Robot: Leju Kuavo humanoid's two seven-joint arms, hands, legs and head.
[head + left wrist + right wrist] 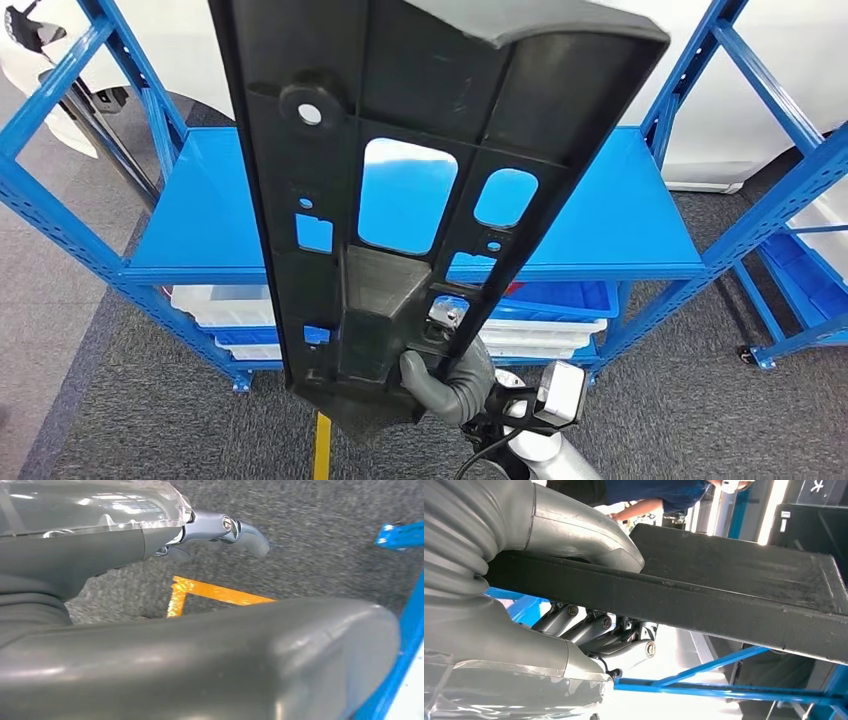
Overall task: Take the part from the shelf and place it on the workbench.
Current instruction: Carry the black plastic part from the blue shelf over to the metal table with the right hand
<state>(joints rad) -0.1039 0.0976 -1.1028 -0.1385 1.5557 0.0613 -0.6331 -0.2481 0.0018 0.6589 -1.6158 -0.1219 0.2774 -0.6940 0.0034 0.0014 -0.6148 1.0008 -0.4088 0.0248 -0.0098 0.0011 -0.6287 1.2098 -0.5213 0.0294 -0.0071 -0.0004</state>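
Part first: we are carrying a long black moulded-plastic panel (400, 180), ribbed on the side facing us, with rectangular and rounded cut-outs and a round boss near its upper end. It stands nearly upright in front of our head camera, clear of the blue steel shelf (620, 215) behind it, whose blue deck shows through the openings.

Our right robot hand (448, 378) clasps the lower end of the panel. In the right wrist view the thick grey thumb (589, 535) lies across one face of the panel's edge (724, 605) while the darker fingers (599, 630) curl under the other, so we read that hand as grasping the part firmly.

Our left robot hand (220, 530) hangs over grey carpet and an orange floor marking (210, 592). Its fingers appear curled with nothing between them, though much of it is hidden behind the thumb.

We judge the panel stiff and fairly light for its length, a hollow ribbed shell, not a solid slab. Held at one end only, it will lever hard against our grip and could swing or twist. The ribs and cut-out rims offer good purchase; the smooth outer face looks more slippery. A second hold higher up would steady it.

We can read no brand or label on the part. White marks at one corner of the right wrist view are too small to make out.
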